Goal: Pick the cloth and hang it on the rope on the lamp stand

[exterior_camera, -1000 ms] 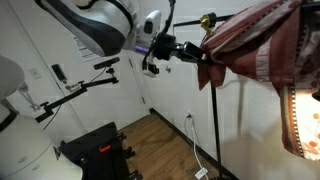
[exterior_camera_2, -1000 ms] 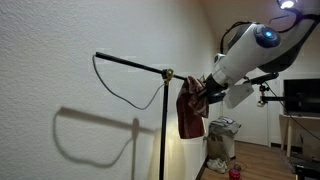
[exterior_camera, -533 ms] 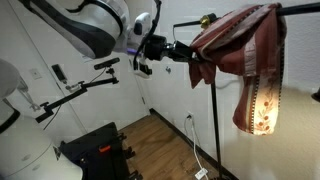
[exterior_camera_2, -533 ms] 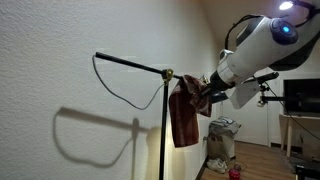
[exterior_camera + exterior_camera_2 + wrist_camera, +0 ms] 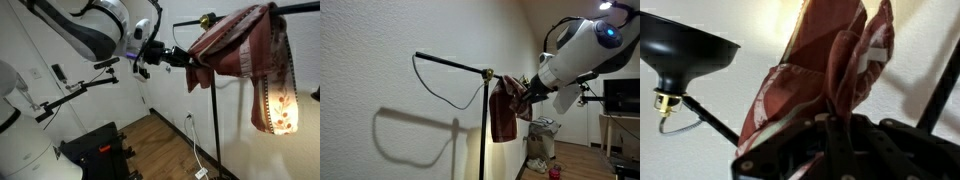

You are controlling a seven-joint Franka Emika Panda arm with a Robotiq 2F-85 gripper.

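The rust-red cloth (image 5: 245,55) hangs high by the top of the lamp stand, its paler patterned end (image 5: 282,112) dangling lowest. My gripper (image 5: 192,62) is shut on the cloth's gathered end. In an exterior view the cloth (image 5: 503,115) hangs just beside the lamp stand pole (image 5: 483,135), below the brass joint (image 5: 488,73). The thin dark rope (image 5: 445,93) droops in a loop under the horizontal bar (image 5: 448,62), left of the cloth. In the wrist view the cloth (image 5: 815,65) rises out of my jaws (image 5: 830,130), next to the black lamp shade (image 5: 685,45).
A black jointed arm with a small camera (image 5: 75,90) stands by the white wall. A cable runs down to the wall socket (image 5: 191,118). A black case (image 5: 95,150) sits on the wooden floor. A desk with a monitor (image 5: 620,100) stands further off.
The cloth has swung: its patterned end moved from far out toward the stand and back out a little. The gripper shifted slightly away from the stand, still holding the cloth.
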